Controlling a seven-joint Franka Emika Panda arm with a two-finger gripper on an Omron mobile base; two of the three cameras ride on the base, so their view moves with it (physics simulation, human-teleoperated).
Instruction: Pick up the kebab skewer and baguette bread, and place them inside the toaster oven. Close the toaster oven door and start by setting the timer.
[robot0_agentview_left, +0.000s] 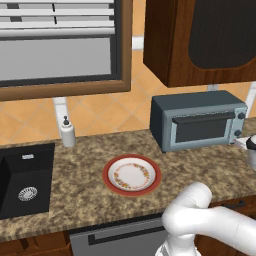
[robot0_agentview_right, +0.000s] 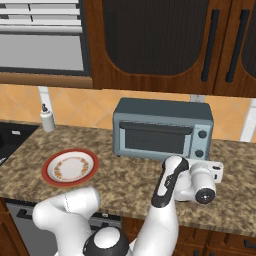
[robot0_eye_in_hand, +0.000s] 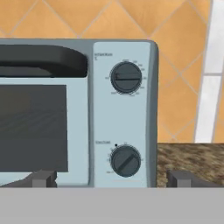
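Arm raised, bent forward — gripper level, jaws spread wide, nothing between fingertips.

Both base views look forward and down from behind the arm, sharing the toaster oven and plate. The hand view faces the oven's knob panel at close range.

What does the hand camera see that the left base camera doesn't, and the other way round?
Hand view alone: the two round dark knobs close up, upper knob and lower knob, with their tiny dial marks, and the two dark tips of the wide-open jaws. Left base view alone: the red-rimmed round plate, black sink and white soap bottle. Both: the boxy blue-grey toaster oven with its dark glass door closed.
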